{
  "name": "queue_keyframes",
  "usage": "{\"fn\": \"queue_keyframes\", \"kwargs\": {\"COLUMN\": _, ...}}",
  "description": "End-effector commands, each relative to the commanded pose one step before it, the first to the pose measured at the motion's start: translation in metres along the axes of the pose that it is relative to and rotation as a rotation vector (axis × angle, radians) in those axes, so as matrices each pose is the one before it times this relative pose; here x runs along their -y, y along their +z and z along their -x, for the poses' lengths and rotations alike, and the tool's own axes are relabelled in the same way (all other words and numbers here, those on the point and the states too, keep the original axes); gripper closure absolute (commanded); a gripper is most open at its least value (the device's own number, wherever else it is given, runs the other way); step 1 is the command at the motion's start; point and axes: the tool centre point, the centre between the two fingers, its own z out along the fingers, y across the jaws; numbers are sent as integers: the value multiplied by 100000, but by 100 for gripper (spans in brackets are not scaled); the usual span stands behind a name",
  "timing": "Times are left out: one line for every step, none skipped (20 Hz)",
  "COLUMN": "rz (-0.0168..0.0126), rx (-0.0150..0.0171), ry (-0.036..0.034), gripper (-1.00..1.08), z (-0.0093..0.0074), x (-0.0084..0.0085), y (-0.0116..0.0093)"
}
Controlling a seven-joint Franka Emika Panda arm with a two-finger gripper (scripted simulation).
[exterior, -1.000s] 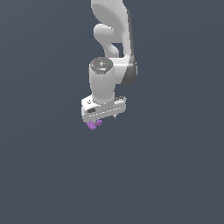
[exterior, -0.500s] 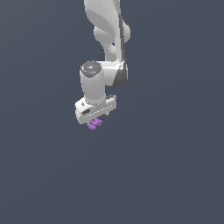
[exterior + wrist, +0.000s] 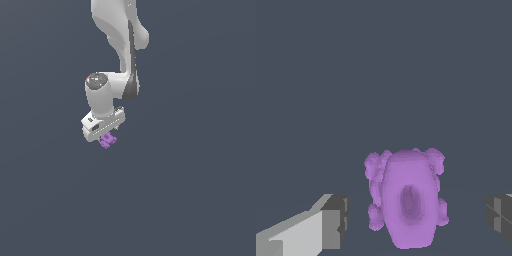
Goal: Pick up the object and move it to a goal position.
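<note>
In the exterior view, the white arm (image 3: 117, 45) comes down from the top, and its gripper (image 3: 106, 136) sits just above the small purple object (image 3: 107, 141), which shows directly under it. In the wrist view, the object (image 3: 406, 197) lies between the two grey fingertips (image 3: 335, 220), with a clear gap on each side. The gripper is released, not touching it.

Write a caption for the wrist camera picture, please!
The open gripper straddles the purple lumpy object, fingers clear on both sides.
</note>
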Motion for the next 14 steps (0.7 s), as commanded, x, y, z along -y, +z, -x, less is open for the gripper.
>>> {"fn": "queue_keyframes", "kwargs": {"rz": -83, "rx": -88, "ry": -2914, "gripper": -92, "z": 547, "x": -62, "y": 305}}
{"fn": "queue_keyframes", "kwargs": {"rz": -33, "rx": -19, "ry": -855, "gripper": -92, "z": 175, "x": -15, "y": 96}}
{"fn": "queue_keyframes", "kwargs": {"rz": -29, "rx": -17, "ry": -751, "gripper": -92, "z": 156, "x": -12, "y": 84}}
{"fn": "queue_keyframes", "kwargs": {"rz": -25, "rx": -15, "ry": -653, "gripper": -92, "z": 134, "x": -8, "y": 73}}
{"fn": "queue_keyframes", "kwargs": {"rz": -21, "rx": -13, "ry": -552, "gripper": -92, "z": 114, "x": -6, "y": 61}}
{"fn": "queue_keyframes", "kwargs": {"rz": -17, "rx": -11, "ry": -452, "gripper": -92, "z": 93, "x": -4, "y": 50}}
{"fn": "queue_keyframes", "kwargs": {"rz": -13, "rx": -9, "ry": -352, "gripper": -92, "z": 72, "x": -3, "y": 39}}
{"fn": "queue_keyframes", "kwargs": {"rz": -10, "rx": -6, "ry": -253, "gripper": -92, "z": 51, "x": -1, "y": 28}}
{"fn": "queue_keyframes", "kwargs": {"rz": -6, "rx": -4, "ry": -146, "gripper": -92, "z": 33, "x": -2, "y": 17}}
{"fn": "queue_keyframes", "kwargs": {"rz": -2, "rx": -1, "ry": -49, "gripper": -92, "z": 11, "x": -1, "y": 6}}
{"fn": "queue_keyframes", "kwargs": {"rz": -8, "rx": 29, "ry": 367, "gripper": -92, "z": -39, "x": -5, "y": -23}}
{"fn": "queue_keyframes", "kwargs": {"rz": 0, "rx": 0, "ry": 0, "gripper": -92, "z": 2, "x": 0, "y": 34}}
{"fn": "queue_keyframes", "kwargs": {"rz": 0, "rx": 0, "ry": 0, "gripper": -92, "z": 6, "x": 0, "y": 101}}
{"fn": "queue_keyframes", "kwargs": {"rz": 0, "rx": 0, "ry": 0, "gripper": -92, "z": 10, "x": 1, "y": 167}}
